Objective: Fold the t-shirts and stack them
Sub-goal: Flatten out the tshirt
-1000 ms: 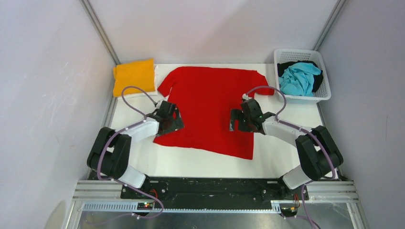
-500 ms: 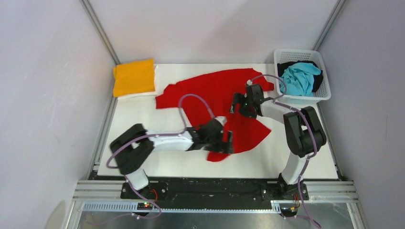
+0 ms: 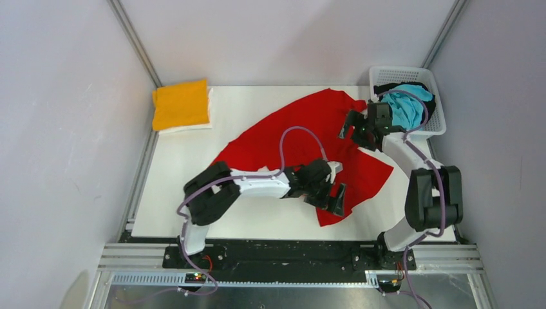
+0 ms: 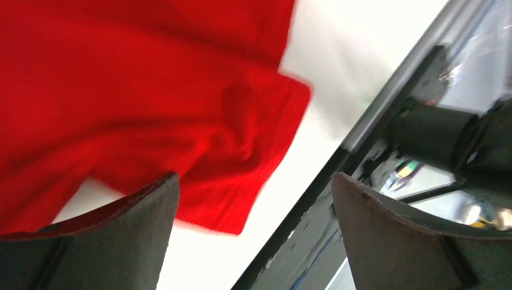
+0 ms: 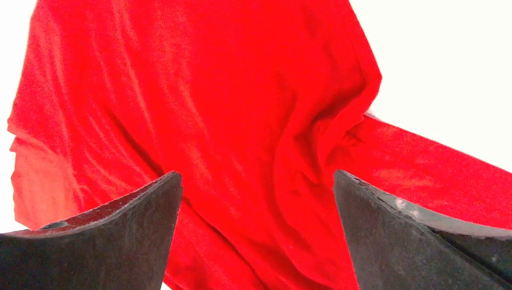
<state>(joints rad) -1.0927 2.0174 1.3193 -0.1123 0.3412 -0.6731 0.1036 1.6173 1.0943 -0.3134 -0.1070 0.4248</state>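
A bright red t-shirt (image 3: 257, 145) lies rumpled in a diagonal band across the table, from the far right down to the near middle. My left gripper (image 3: 336, 199) reaches across to its near corner and is open; in the left wrist view that red corner (image 4: 151, 90) lies just beyond the left gripper (image 4: 253, 175). My right gripper (image 3: 349, 125) is open over the shirt's far end beside the basket, with red cloth (image 5: 211, 90) filling the view past the right gripper (image 5: 256, 174). An orange-yellow t-shirt (image 3: 181, 103) lies folded at the far left on a white one (image 3: 187, 128).
A white lattice basket (image 3: 402, 69) at the far right corner holds a turquoise t-shirt (image 3: 402, 109) over a black one (image 3: 386, 88). Bare white table (image 3: 193, 187) shows at the near left. The table's near edge and metal frame (image 4: 338, 163) run close to the left gripper.
The red shirt went from lying flat to a rumpled diagonal band shifted right. My left arm swung across to the right; my right gripper moved up toward the basket.
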